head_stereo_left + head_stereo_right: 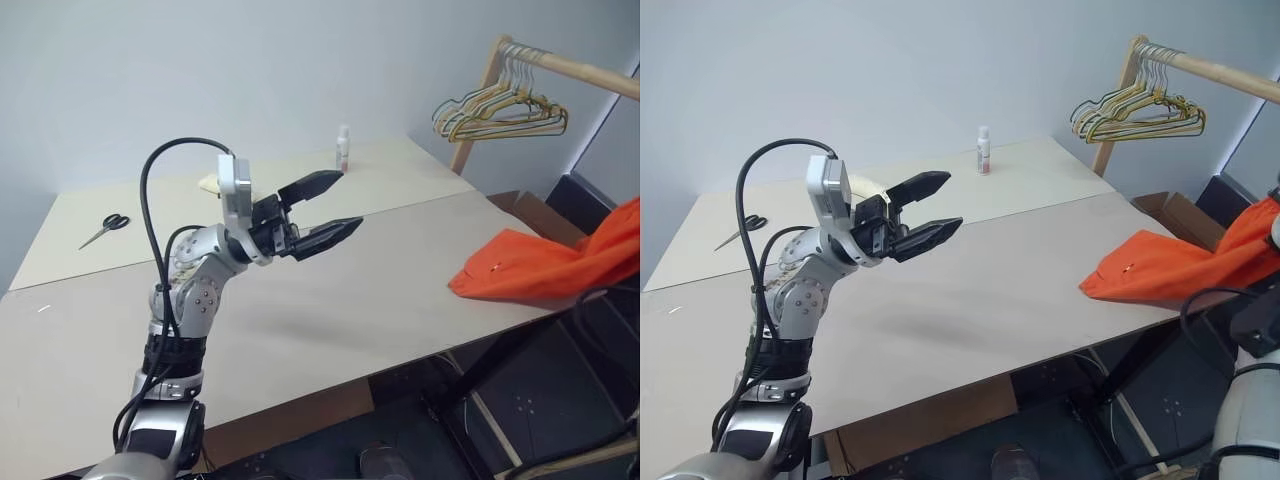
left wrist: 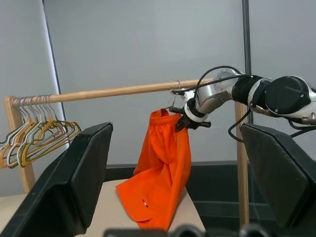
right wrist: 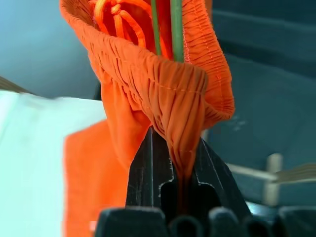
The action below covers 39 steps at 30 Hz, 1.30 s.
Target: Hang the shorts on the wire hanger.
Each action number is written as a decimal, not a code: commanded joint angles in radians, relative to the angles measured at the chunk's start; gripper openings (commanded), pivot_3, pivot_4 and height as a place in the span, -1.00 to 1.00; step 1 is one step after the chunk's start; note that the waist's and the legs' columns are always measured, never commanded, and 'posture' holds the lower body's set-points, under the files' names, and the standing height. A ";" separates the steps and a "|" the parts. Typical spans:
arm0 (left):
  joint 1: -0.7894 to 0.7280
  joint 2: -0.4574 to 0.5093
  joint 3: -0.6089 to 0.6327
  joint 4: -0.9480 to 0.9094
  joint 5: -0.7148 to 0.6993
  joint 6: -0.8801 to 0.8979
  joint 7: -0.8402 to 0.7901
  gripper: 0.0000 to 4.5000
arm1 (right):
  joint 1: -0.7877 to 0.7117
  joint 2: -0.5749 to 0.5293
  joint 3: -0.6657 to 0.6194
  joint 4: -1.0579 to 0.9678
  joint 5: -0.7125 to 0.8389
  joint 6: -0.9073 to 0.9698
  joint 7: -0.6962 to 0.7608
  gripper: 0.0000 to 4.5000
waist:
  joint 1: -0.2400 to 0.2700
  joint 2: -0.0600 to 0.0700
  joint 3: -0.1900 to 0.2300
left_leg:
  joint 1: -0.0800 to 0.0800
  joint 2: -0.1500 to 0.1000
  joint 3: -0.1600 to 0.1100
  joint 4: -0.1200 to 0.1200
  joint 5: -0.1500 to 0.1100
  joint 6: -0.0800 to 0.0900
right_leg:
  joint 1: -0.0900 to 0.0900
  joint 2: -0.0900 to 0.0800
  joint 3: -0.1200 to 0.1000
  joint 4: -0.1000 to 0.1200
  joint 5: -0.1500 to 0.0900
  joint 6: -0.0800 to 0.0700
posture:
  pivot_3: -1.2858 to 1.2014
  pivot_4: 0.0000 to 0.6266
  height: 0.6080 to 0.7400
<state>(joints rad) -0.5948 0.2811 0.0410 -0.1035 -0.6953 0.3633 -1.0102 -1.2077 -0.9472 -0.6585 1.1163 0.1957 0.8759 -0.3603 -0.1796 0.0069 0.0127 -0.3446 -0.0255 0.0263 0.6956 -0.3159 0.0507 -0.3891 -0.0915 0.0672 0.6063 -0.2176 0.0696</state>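
Counter point(image 1: 330, 300) carries the shorts' lower half; shorts point(image 2: 160, 182) hang below the wooden rail point(image 2: 108, 92), waistband pinched in right pincer point(image 2: 183, 121). Left pincer point(image 1: 322, 212) wide open, empty. Hanging step; next, release waistband gently.

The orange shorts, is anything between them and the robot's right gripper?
No. The right gripper already pinches the waistband of the orange shorts, fabric bunched between its fingers. Two thin wires of the wire hanger pass inside the waistband. The left gripper hovers open over the table, apart.
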 commanded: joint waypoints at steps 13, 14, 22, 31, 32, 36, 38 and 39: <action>-0.010 -0.008 0.014 -0.034 -0.019 -0.042 0.010 1.00 | 0.034 0.023 0.128 -0.084 -0.033 -0.025 -0.016 0.99 | 0.006 0.000 0.000 | -0.002 0.000 0.001 0.000 -0.001 0.002 | 0.000 0.000 0.001 -0.005 0.002 0.004 | -0.08 -1.00 1.00; -0.010 -0.011 0.014 -0.033 -0.019 -0.044 0.013 1.00 | 0.043 0.027 0.148 -0.101 -0.048 -0.026 -0.025 0.99 | 0.006 0.000 0.000 | -0.002 0.000 0.002 0.000 -0.001 0.002 | 0.000 0.000 0.002 -0.006 0.003 0.004 | -0.08 -1.00 1.00; -0.002 -0.006 0.003 -0.029 0.001 -0.055 0.018 1.00 | 0.215 0.081 0.396 -0.488 -0.314 -0.072 -0.190 0.99 | 0.011 0.002 -0.001 | -0.004 0.000 0.002 0.001 -0.002 0.004 | -0.001 -0.001 0.003 -0.009 0.004 0.006 | -0.08 -1.00 1.00; -0.023 0.003 0.020 -0.020 -0.009 -0.051 0.013 1.00 | 0.263 0.125 0.540 -0.692 -0.469 -0.219 -0.151 0.99 | 0.010 0.002 -0.001 | 0.000 0.000 0.002 0.001 -0.002 0.004 | -0.001 -0.001 0.003 -0.011 0.005 0.007 | -0.07 -1.00 1.00; -0.024 0.005 0.023 -0.019 -0.012 -0.049 0.013 1.00 | 0.272 0.131 0.545 -0.716 -0.470 -0.244 -0.134 0.99 | 0.011 0.002 -0.001 | 0.001 0.000 0.002 0.001 -0.002 0.004 | -0.001 -0.001 0.003 -0.011 0.006 0.007 | -0.06 -1.00 1.00; -0.034 0.022 0.026 -0.011 -0.007 -0.049 0.005 1.00 | 0.337 0.163 0.579 -0.829 -0.444 -0.300 0.021 0.99 | 0.020 0.002 -0.001 | 0.000 0.000 0.002 0.001 -0.003 0.005 | -0.001 -0.001 0.002 -0.011 0.006 0.007 | -0.03 -1.00 1.00; -0.038 0.037 0.028 -0.006 -0.001 -0.049 0.003 1.00 | 0.372 0.186 0.590 -0.880 -0.426 -0.324 0.098 0.99 | 0.026 0.002 -0.001 | 0.002 0.000 0.002 0.001 -0.003 0.005 | -0.001 -0.001 0.002 -0.012 0.006 0.008 | -0.02 -1.00 1.00; -0.035 0.045 0.031 -0.009 -0.001 -0.046 0.007 1.00 | 0.391 0.193 0.601 -0.907 -0.421 -0.335 0.144 0.99 | 0.030 0.002 -0.001 | 0.002 0.000 0.002 0.001 -0.003 0.005 | -0.001 -0.001 0.002 -0.011 0.006 0.008 | 0.00 -1.00 1.00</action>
<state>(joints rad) -0.6000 0.3106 0.0449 -0.1007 -0.6953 0.3285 -1.0025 -0.8178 -0.7549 -0.0736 0.2794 -0.2350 0.5853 -0.2800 -0.1500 0.0086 0.0119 -0.3426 -0.0252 0.0278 0.6964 -0.3187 0.0556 -0.3901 -0.0923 0.0694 0.5950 -0.2114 0.0772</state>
